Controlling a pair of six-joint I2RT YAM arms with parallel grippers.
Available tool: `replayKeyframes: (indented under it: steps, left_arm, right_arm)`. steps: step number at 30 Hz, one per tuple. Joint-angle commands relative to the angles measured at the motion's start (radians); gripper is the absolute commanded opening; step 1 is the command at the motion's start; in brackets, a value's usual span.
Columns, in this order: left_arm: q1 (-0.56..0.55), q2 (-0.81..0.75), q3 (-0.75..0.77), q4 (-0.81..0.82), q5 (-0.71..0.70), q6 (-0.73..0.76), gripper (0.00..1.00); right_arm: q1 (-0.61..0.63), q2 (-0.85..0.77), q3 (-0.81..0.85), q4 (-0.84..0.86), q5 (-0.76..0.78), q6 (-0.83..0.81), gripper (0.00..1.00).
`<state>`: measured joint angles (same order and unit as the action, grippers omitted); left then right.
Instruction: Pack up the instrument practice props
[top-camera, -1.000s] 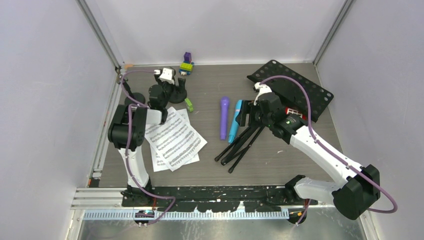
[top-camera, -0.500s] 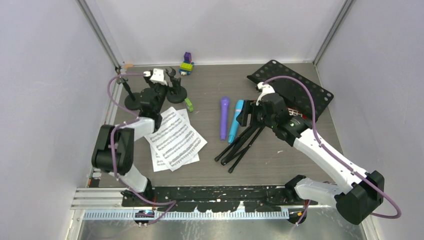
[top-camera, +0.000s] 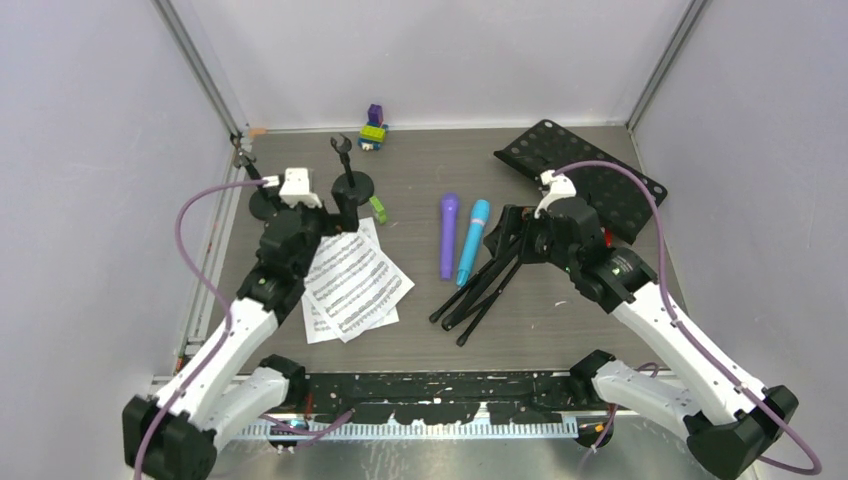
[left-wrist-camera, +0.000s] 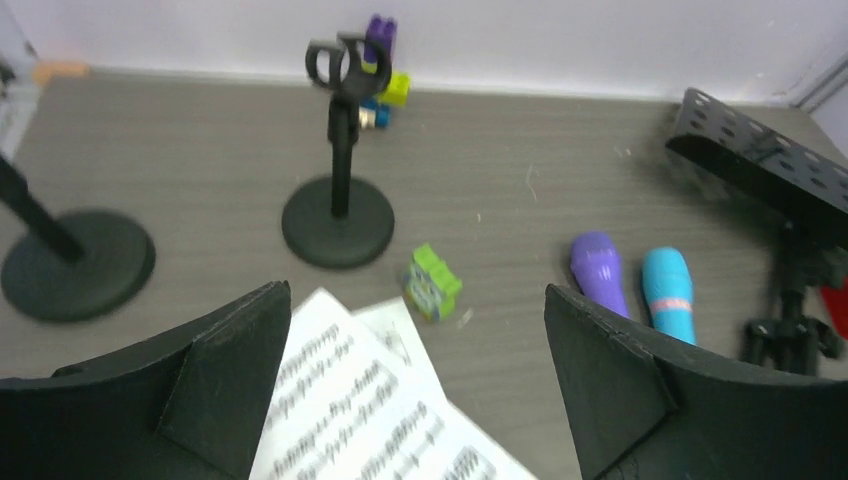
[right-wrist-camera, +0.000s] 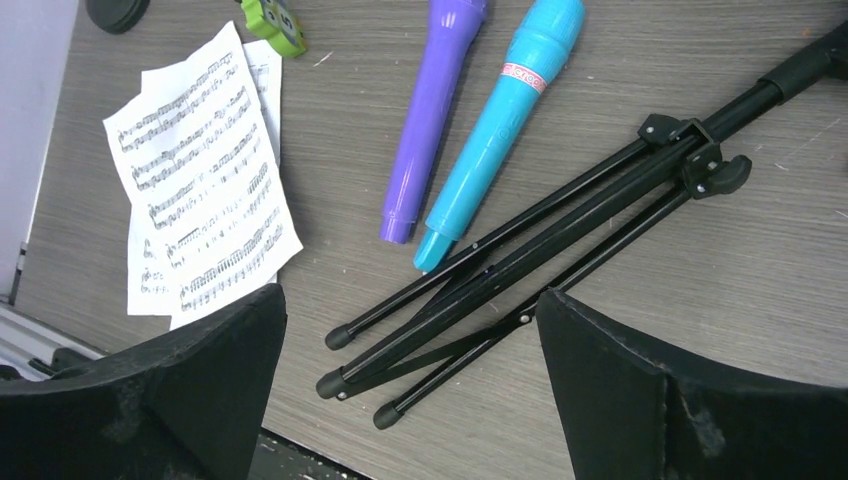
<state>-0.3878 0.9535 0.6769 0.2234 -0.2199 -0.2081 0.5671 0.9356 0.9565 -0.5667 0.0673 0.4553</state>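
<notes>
Top external view: the left arm reaches in a long diagonal from its base at the near edge. Its left end effector (top-camera: 335, 215) hangs over the far edge of the white sheet-music pages (top-camera: 355, 285), fingers spread wide and holding nothing. The left wrist view looks between those fingers at a small green toy brick (left-wrist-camera: 433, 284) and, beyond it, an upright short black round-based mic holder (left-wrist-camera: 338, 215). A second black round-based mic holder (left-wrist-camera: 78, 262) stands to its left.

The right arm rises from the near right corner and bends leftward. The right end effector (top-camera: 522, 238) sits above the top of the folded black tripod legs (top-camera: 480, 290), also fully parted and empty.

The black perforated-metal music rack (top-camera: 600, 180) lies tilted at the far right of the grey wood-grain table (top-camera: 560, 320). The purple microphone (top-camera: 448, 235) and the cyan microphone (top-camera: 472, 240) lie side by side between the pages and the legs, the cyan one's tail touching a leg. A stack of coloured toy bricks (top-camera: 373, 128) stands at the back wall.
</notes>
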Motion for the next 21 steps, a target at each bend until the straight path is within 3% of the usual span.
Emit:
replayKeyframes:
  steps: [1, 9, 16, 18, 21]
  left_arm:
    - [0.0, -0.189, -0.034, -0.382, 0.043, -0.193, 1.0]
    - [-0.004, -0.495, 0.002, -0.682, 0.256, -0.314, 1.0]
    - [-0.004, -0.645, 0.09, -0.945, 0.109, -0.271, 1.0]
    - [-0.003, -0.673, 0.099, -0.972, 0.052, -0.276, 1.0]
    - [-0.004, -0.699, 0.084, -0.951, 0.079, -0.271, 1.0]
  right_arm:
    - [-0.001, -0.054, 0.033, -0.048, 0.026, 0.014, 1.0]
    - [-0.002, -0.236, 0.022, -0.155, 0.203, -0.016, 1.0]
    - [0.0, -0.475, -0.079, -0.117, 0.36, -0.034, 1.0]
    - [0.0, -0.528, -0.104, -0.112, 0.407, -0.029, 1.0]
    - [0.0, -0.593, -0.136, -0.098, 0.446, -0.022, 1.0]
